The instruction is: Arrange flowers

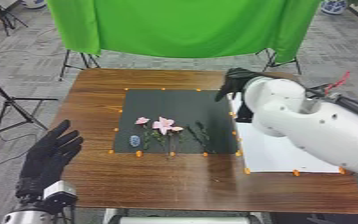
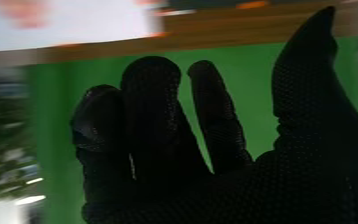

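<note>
A: Materials first?

B: Brown wooden table (image 1: pixel 95 175), grain showing. Flat, matte charcoal mat (image 1: pixel 171 102) on it, four-sided; smooth white sheet (image 1: pixel 286 157) alongside, to the right. Beyond the table, green cloth (image 1: pixel 202 30), hanging in soft folds.

A: And the specimens?

B: Most on the near half of the mat. Pink lily-like bloom (image 1: pixel 165 125), pointed petals spread like a star, between two smaller pink blossoms (image 1: pixel 142 120). Thin green stems run below them. To the right, dark slender sprigs (image 1: pixel 202 136). To the left, a blue patterned oval (image 1: pixel 135 140); what it is made of, I can't say.

A: Counts?

B: Three pink heads, one oval on the mat. Sprigs overlap too much to number. Orange markers (image 1: pixel 295 172): three along the white sheet's near edge, three along the mat's far edge.

A: Hands?

B: Two, in black fabric gloves. Left hand (image 1: pixel 47 152) by the table's left edge, fingers extended and a little spread, grasping nothing. Right hand (image 1: pixel 236 82) above the mat's far right corner; in the wrist view its finely dotted glove shows, fingers partly curled, thumb well apart, nothing in its hold.
</note>
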You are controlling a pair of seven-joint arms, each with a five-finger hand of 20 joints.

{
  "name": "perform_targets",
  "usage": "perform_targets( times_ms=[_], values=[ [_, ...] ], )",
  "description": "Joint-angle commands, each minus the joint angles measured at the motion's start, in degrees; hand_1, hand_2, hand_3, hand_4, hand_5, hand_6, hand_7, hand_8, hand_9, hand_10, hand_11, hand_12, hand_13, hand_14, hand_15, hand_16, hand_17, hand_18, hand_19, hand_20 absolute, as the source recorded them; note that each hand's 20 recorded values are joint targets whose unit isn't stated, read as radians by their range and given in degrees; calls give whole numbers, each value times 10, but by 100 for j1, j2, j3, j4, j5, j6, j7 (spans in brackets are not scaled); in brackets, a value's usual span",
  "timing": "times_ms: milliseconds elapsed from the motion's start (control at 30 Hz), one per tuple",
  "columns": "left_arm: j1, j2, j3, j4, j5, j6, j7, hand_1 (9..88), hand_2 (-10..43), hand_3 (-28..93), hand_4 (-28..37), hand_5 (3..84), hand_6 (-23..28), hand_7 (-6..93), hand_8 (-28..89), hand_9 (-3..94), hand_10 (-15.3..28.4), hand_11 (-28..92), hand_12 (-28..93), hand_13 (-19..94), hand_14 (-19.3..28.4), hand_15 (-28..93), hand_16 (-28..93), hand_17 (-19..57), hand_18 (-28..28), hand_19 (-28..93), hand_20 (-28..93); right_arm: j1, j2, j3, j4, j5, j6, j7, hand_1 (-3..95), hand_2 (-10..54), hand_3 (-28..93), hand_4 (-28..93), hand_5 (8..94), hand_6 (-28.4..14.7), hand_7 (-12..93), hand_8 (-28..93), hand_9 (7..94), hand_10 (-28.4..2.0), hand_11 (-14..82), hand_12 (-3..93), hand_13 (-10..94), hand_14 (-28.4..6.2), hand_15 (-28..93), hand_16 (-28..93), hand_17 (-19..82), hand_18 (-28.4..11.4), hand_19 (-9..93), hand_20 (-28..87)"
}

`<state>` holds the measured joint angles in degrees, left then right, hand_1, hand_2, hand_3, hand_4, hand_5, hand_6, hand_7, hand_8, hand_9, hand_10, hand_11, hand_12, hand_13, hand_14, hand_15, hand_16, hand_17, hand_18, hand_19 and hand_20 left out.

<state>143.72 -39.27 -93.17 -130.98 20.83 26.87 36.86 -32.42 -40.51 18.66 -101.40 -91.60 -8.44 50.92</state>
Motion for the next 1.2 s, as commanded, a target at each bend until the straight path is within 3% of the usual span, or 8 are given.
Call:
perform_targets(
  times_ms=[33, 100, 233, 267, 400, 467, 533, 1200],
  values=[
    [-72, -48, -1, -6, 56, -6, -73, 304, 69, 661, -209, 391, 104, 99, -78, 323, 190, 289, 105, 182, 238, 489, -115, -94, 205, 436, 81, 166, 619, 10, 623, 169, -212, 656, 311, -31, 760, -220, 457, -84, 142, -84, 481, -222, 126, 146, 663, -107, 800, 107, 480, -172, 932, 272],
    [-71, 59, 27, 0, -36, 2, -11, 304, 69, 661, -210, 391, 104, 99, -78, 323, 191, 289, 106, 182, 238, 489, -114, -94, 205, 436, 81, 89, 674, 75, 708, 258, -163, 741, 310, -30, 759, -220, 452, -85, 139, -83, 476, -224, 121, 145, 661, -109, 800, 106, 480, -171, 932, 271],
    [-120, 7, 65, 11, -5, -18, -58, 304, 69, 660, -209, 391, 104, 99, -78, 324, 190, 291, 106, 182, 238, 489, -115, -94, 205, 436, 81, -31, 696, 103, 808, 244, -175, 770, 310, -30, 758, -221, 448, -85, 139, -82, 471, -225, 118, 145, 662, -109, 801, 102, 480, -172, 932, 267],
    [-111, 86, 92, 10, -75, 10, 23, 303, 69, 661, -208, 391, 104, 99, -78, 324, 190, 291, 106, 182, 238, 489, -115, -94, 205, 436, 81, -85, 662, 156, 835, 223, -224, 761, 311, -30, 758, -222, 448, -85, 139, -82, 471, -225, 118, 145, 661, -109, 802, 102, 480, -172, 932, 267],
    [-131, 130, 114, 15, -125, 11, 99, 304, 70, 659, -208, 391, 104, 99, -78, 323, 190, 291, 105, 182, 238, 489, -115, -94, 205, 436, 81, -165, 539, 225, 962, 242, -360, 821, 312, -31, 758, -223, 448, -84, 139, -82, 471, -223, 117, 145, 662, -109, 803, 99, 481, -172, 932, 265],
    [-160, 89, 102, 20, -66, -11, 31, 304, 70, 659, -208, 391, 104, 99, -78, 323, 190, 290, 105, 182, 238, 489, -115, -95, 205, 436, 82, -130, 521, 172, 1049, 279, -428, 910, 312, -31, 758, -223, 448, -83, 140, -83, 472, -223, 116, 145, 663, -109, 804, 97, 481, -173, 932, 265],
    [-158, 177, 116, 15, -139, 12, 117, 304, 70, 659, -207, 391, 104, 99, -78, 323, 190, 290, 105, 182, 238, 489, -114, -94, 206, 436, 81, -154, 518, 198, 1109, 322, -400, 971, 312, -31, 759, -223, 447, -81, 141, -83, 471, -223, 116, 144, 663, -110, 804, 97, 482, -174, 932, 266],
    [-366, -97, 106, 67, 168, -154, -289, 304, 70, 660, -209, 390, 103, 99, -78, 322, 190, 291, 105, 182, 238, 490, -114, -94, 205, 436, 82, -575, 499, 483, 1415, 544, -165, 827, 344, -33, 763, -230, 481, -61, 168, -92, 543, -199, 143, 145, 691, -97, 806, 97, 497, -176, 932, 292]
  ],
)
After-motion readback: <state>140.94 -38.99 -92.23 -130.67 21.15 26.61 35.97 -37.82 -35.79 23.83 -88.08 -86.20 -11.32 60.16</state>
